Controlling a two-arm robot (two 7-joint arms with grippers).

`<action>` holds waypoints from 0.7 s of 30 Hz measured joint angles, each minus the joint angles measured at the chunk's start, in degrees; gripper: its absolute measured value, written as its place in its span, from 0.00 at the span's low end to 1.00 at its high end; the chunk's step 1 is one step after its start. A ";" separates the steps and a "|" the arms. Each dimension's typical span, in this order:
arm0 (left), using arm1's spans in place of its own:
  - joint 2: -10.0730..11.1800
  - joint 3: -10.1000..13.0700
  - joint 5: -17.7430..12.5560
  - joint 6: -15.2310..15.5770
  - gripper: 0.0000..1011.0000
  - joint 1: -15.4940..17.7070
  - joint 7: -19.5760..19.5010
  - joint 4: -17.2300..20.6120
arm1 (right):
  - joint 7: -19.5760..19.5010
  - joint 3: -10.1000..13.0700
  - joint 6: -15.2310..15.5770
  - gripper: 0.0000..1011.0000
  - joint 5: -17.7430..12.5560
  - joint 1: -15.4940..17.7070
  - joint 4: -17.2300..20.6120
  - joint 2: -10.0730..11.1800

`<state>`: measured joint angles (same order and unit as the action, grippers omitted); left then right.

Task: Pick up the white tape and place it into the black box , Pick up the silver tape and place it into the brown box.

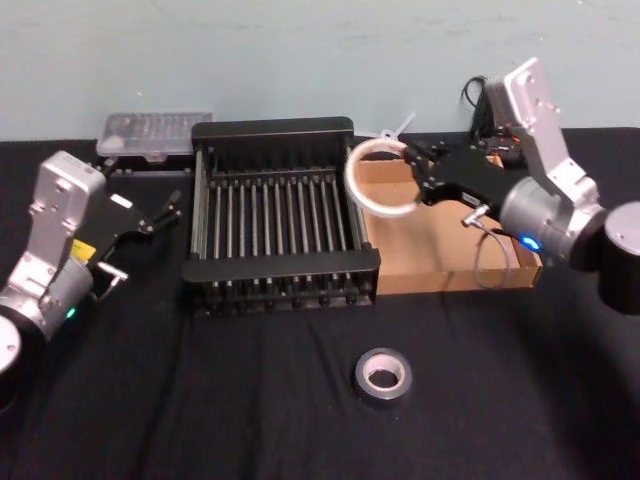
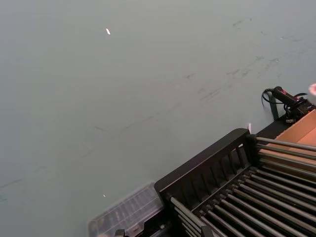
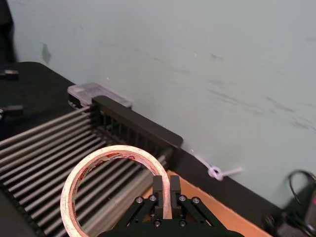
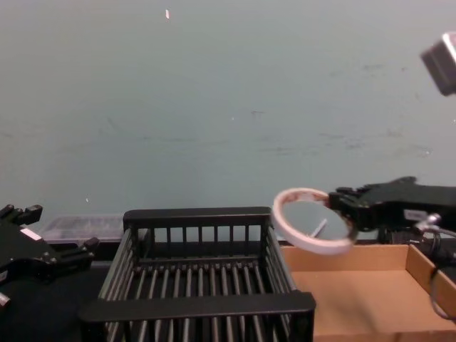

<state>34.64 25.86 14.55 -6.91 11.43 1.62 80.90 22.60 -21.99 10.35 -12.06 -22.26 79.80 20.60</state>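
The right end effector (image 1: 412, 172) clenches the white tape (image 1: 378, 178) by its rim, holding it aloft over the seam between the black box (image 1: 280, 128) and the brown box (image 1: 440, 270); the right wrist view adds reddish print inside the ring. The silver tape (image 1: 383, 375) lies on the table (image 1: 200, 400) in front. At the far left, the left end effector (image 1: 170, 206) hovers, apparently released.

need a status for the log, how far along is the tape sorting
Nothing is boxed yet. In hand: the right gripper holds the white tape in the air at the black box's right wall. Left: drop it in, then move the silver tape from the table into the brown box. The left gripper waits open.
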 joint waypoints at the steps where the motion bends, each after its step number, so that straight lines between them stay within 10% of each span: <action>1: 0.00 0.00 0.00 0.00 0.99 0.00 0.00 0.00 | 0.00 0.00 0.00 0.09 0.00 0.00 0.00 0.00; 21: 0.00 0.00 0.00 0.00 0.99 0.00 0.00 0.00 | 1.72 -4.93 -1.10 0.09 2.46 -6.82 -6.84 -5.40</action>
<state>34.65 25.86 14.55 -6.91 11.43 1.62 80.90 24.32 -26.92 9.25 -9.61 -29.08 72.96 15.20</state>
